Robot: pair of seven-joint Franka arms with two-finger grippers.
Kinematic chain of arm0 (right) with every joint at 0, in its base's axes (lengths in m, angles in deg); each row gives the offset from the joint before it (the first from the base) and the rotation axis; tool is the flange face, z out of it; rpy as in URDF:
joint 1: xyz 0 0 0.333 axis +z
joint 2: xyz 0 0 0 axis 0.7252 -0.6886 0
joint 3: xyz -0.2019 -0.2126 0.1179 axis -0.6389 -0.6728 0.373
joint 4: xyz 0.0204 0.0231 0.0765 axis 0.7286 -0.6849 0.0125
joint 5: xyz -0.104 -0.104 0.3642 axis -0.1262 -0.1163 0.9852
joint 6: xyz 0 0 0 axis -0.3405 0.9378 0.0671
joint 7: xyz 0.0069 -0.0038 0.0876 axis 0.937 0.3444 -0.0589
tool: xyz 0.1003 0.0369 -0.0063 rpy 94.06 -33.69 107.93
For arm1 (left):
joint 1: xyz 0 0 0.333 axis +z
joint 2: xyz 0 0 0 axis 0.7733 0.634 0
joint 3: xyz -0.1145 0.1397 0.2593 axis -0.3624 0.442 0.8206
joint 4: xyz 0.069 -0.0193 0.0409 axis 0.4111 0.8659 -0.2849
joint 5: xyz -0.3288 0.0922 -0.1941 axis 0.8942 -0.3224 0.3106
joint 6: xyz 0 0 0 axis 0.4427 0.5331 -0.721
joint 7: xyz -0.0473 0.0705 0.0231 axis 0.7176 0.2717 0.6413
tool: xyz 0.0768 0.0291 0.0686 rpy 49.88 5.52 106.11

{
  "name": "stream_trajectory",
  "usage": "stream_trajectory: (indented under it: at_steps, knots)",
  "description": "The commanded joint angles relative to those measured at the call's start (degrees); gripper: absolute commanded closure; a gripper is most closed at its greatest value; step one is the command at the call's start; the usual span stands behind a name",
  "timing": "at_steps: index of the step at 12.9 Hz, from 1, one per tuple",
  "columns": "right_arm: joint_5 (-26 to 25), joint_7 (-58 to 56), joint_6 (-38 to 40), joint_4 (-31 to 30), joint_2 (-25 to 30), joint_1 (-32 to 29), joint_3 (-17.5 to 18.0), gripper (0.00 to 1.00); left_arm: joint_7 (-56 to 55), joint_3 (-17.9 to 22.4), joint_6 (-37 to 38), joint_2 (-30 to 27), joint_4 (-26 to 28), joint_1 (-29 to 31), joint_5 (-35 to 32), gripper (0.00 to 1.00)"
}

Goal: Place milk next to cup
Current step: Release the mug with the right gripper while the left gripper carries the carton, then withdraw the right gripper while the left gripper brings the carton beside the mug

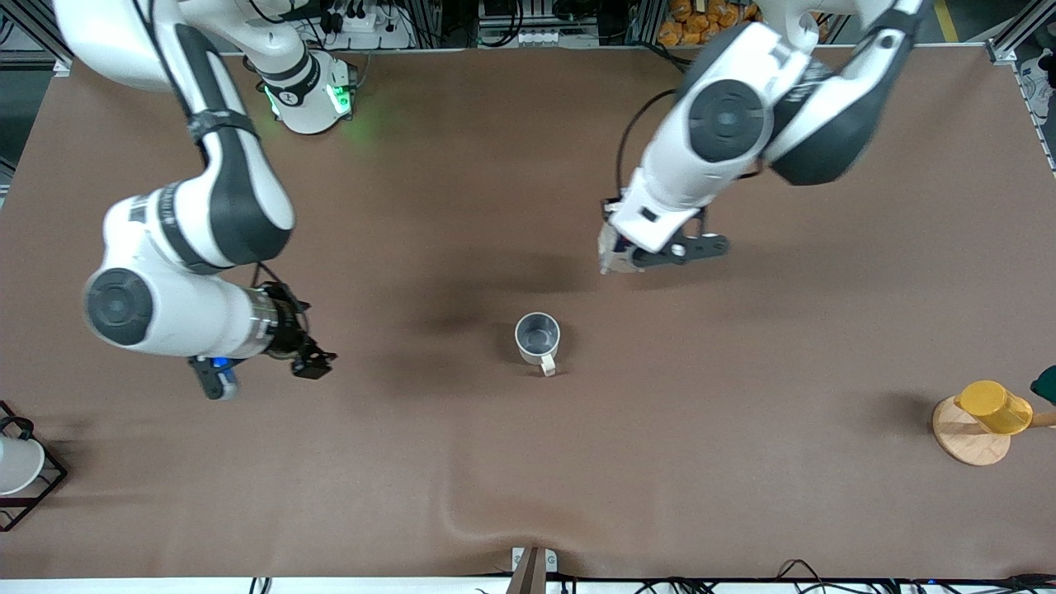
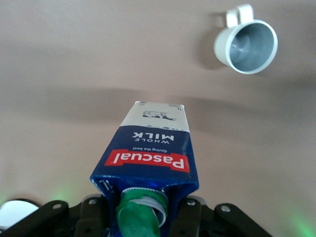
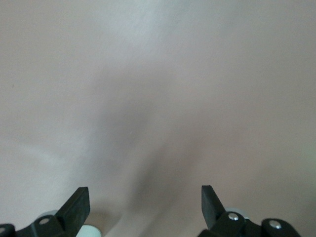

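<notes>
The milk (image 2: 148, 148), a dark-blue carton with a green cap, red label and pale base, is gripped at its top by my left gripper (image 2: 143, 217). In the front view the left gripper (image 1: 617, 252) holds the carton (image 1: 608, 247) over bare brown cloth, apart from the cup. The cup (image 1: 538, 337), a light grey-white mug with a grey inside and a pale handle, stands upright near the table's middle; it also shows in the left wrist view (image 2: 245, 47). My right gripper (image 1: 313, 363) is open and empty (image 3: 144, 200) over the cloth toward the right arm's end.
A yellow cup (image 1: 994, 407) sits on a round wooden stand (image 1: 961, 441) at the left arm's end. A white cup in a black wire rack (image 1: 37, 487) stands at the right arm's end. The brown cloth has a fold (image 1: 462, 516) near the front edge.
</notes>
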Motion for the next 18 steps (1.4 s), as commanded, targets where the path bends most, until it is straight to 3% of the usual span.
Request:
stream_trajectory:
  at_steps: [1,4,7,12,15,18]
  knots:
    - [0.0,-8.8,-0.5,-8.7,6.8,-5.2,0.9,0.00,-5.4,0.4,-4.3,4.0,-1.4,-5.3,-2.6,0.55]
    - [-1.1,-21.7,0.3,-12.3,11.6,-10.4,0.9,0.00,-7.0,0.5,-11.3,8.3,-1.5,-7.2,-3.7,0.55]
    - [-3.9,-34.0,3.1,-12.1,14.7,-13.8,0.9,0.00,-9.7,0.6,-12.4,11.4,-2.3,-9.4,-8.4,0.55]
    - [-5.9,-54.3,6.8,-11.7,22.3,-12.8,1.4,0.00,-9.5,1.0,-14.1,13.7,-4.2,-10.2,-8.6,0.54]
    - [-14.0,-65.4,8.1,-11.7,27.3,-10.2,1.5,0.00,-9.2,1.4,-16.3,16.5,-4.4,-11.4,-14.0,0.54]
    - [-14.4,-67.4,10.7,-11.5,29.4,-9.1,1.7,0.00,-8.9,1.4,-17.0,17.0,-4.5,-11.7,-15.2,0.53]
